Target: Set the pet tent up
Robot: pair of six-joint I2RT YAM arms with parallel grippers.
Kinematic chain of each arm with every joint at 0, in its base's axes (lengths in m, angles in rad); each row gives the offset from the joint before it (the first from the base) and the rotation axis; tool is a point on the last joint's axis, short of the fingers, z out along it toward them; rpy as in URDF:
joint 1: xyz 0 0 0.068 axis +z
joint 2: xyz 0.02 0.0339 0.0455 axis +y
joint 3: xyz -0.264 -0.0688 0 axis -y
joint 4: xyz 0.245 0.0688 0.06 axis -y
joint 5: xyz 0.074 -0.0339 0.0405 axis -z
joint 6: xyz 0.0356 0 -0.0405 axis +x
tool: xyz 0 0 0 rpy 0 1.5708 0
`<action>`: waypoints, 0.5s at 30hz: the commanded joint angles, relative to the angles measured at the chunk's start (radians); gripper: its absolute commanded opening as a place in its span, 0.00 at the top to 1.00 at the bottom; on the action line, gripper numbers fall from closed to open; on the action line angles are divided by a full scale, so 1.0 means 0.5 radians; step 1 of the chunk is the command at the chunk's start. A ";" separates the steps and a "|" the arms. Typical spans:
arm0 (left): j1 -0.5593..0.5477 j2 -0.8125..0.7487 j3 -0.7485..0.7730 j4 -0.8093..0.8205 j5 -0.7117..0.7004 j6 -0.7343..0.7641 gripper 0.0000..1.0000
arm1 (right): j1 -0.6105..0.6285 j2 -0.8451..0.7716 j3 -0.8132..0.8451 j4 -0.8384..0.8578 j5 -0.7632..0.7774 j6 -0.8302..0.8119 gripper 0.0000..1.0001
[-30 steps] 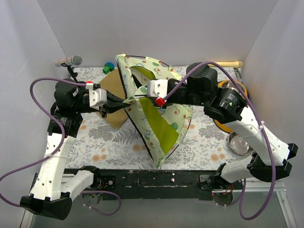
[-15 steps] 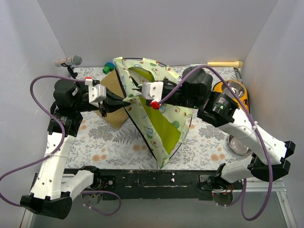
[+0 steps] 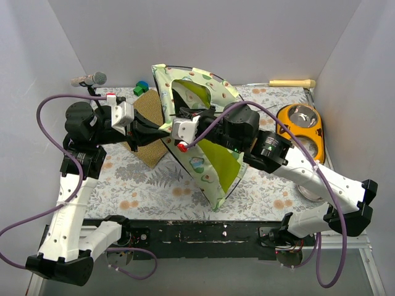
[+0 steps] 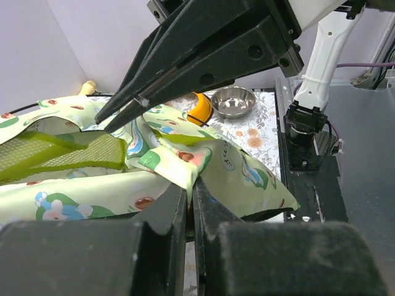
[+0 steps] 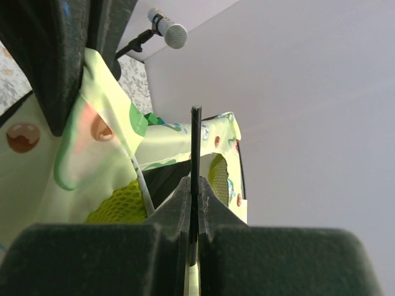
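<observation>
Centrally, the tent (image 3: 199,166) stands partly upright and leaning, directly ahead of both grippers, which meet at its left edge. Its patterned fabric spreads beyond and to the right of the left gripper (image 4: 190,185), which is clamped on a bunched fold of it. Just past that, the right gripper (image 5: 194,188) is pressed together on a thin black pole (image 5: 195,135) that rises straight from between its fingers.

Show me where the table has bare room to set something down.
Bare tablecloth near-left, between left arm and pet tent; a smaller patch near-right, between tent and steel bowl. Crowded: the middle under the tent, the brown mat behind-left, the orange bowl stand far right.
</observation>
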 commanded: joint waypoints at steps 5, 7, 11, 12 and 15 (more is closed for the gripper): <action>0.005 -0.092 0.188 -0.045 0.098 0.108 1.00 | -0.116 -0.102 -0.050 -0.118 0.266 -0.261 0.99; 0.005 -0.098 0.200 -0.070 0.110 0.151 1.00 | -0.131 -0.105 -0.050 -0.145 0.272 -0.283 0.99; 0.008 -0.098 0.218 -0.192 0.141 0.286 1.00 | -0.147 -0.123 -0.090 -0.158 0.260 -0.310 0.99; 0.005 -0.108 0.221 -0.196 0.141 0.307 1.00 | -0.147 -0.123 -0.112 -0.146 0.278 -0.329 0.99; 0.005 -0.141 0.215 -0.165 0.150 0.375 1.00 | -0.141 -0.117 -0.152 -0.124 0.285 -0.390 0.99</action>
